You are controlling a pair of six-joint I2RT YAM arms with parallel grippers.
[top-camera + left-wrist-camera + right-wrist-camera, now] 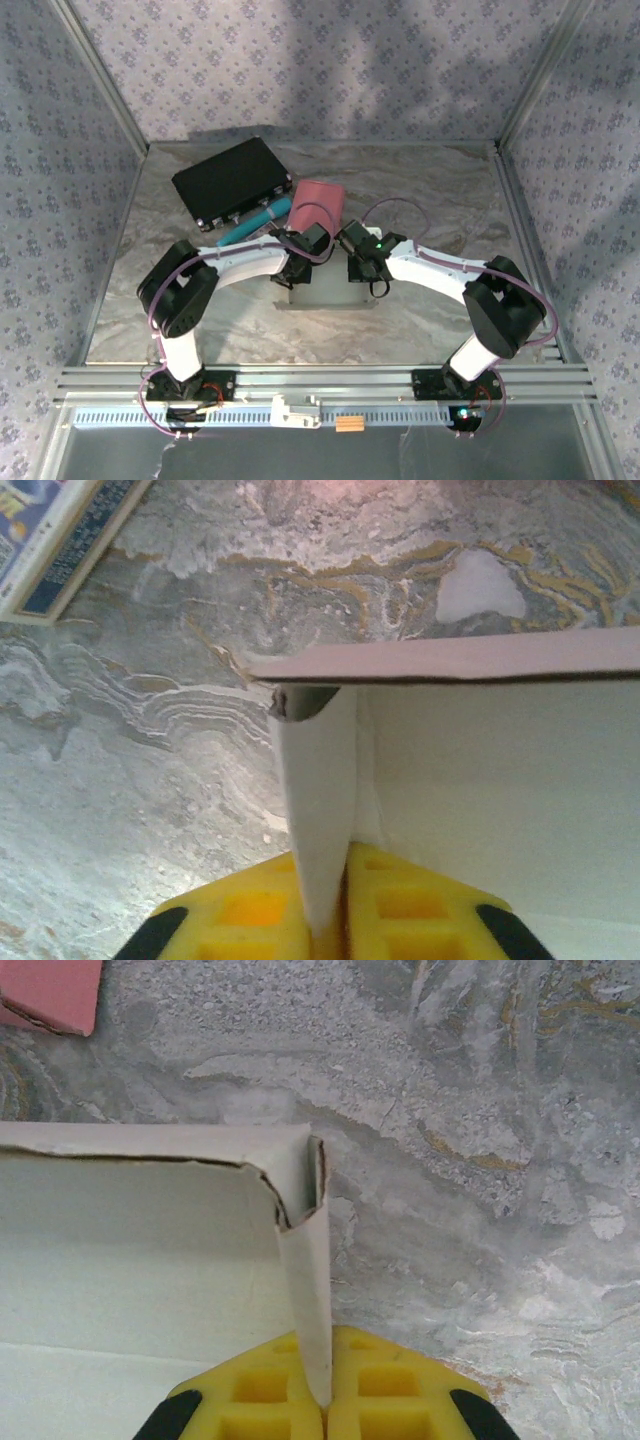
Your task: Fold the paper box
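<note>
Paper box (pixel 320 292) is seen at the centre of the top view, set on the marbled table (pixel 430 210). It is judged light, thin and easily creased, and best taken by its upright side walls. One side flap (pixel 318 810) is between the closing jaws of the left gripper (pixel 325 900) at lower centre; the opposite flap (pixel 305 1290) is clamped by the right gripper (pixel 327 1385).

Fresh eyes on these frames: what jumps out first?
Both arms meet mid-table over the white paper box: the left gripper is closing and the right gripper is shut, each on an upright side wall. Behind them lie a black case and a flat pink item.
</note>
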